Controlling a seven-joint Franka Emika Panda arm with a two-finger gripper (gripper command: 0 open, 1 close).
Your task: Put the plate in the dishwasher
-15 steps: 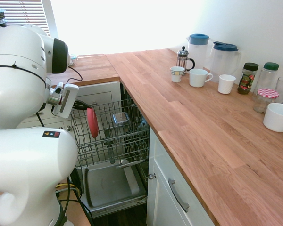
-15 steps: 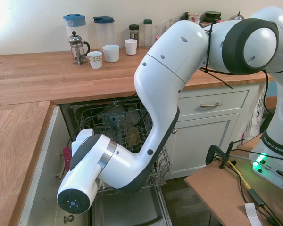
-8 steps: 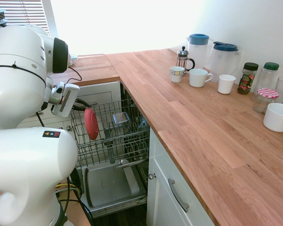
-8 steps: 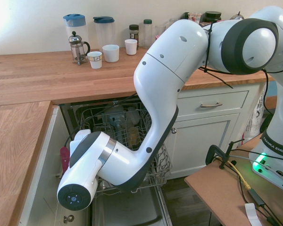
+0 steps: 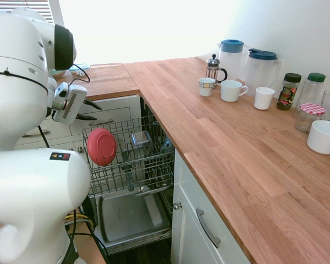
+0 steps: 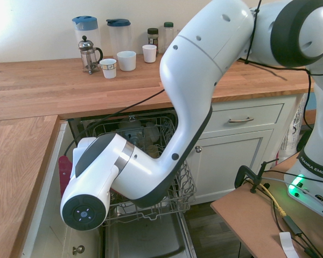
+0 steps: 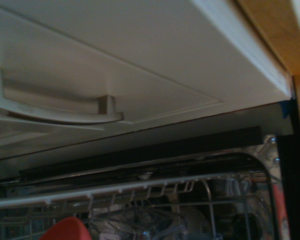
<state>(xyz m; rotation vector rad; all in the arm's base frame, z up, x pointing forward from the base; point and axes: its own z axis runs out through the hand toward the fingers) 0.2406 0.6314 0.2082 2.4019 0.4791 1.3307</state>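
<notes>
The coral-pink plate (image 5: 102,147) is falling in mid-air, just let go, by the left end of the dishwasher's grey wire rack (image 5: 148,159), its face turned outward. My gripper (image 5: 88,110) hovers just above it in front of the white drawers, open, with its dark fingers (image 5: 91,103) apart and nothing between them. From the opposite side only a pink sliver of the plate (image 6: 64,173) shows past the arm, and the gripper is hidden. The wrist view catches the plate's rim (image 7: 65,231) and the rack's top wire (image 7: 140,189). The dishwasher door (image 5: 129,215) lies open below.
White drawers with metal handles (image 5: 102,122) sit behind the rack. A cutlery basket (image 5: 140,138) stands in the rack. On the wooden counter (image 5: 209,126) are a French press (image 5: 213,68), mugs (image 5: 232,91), two jugs (image 5: 260,69), jars and a white bowl (image 5: 324,136).
The gripper has opened and risen away from the plate. The plate has tipped from edge-on to facing outward and now falls free by the rack.
</notes>
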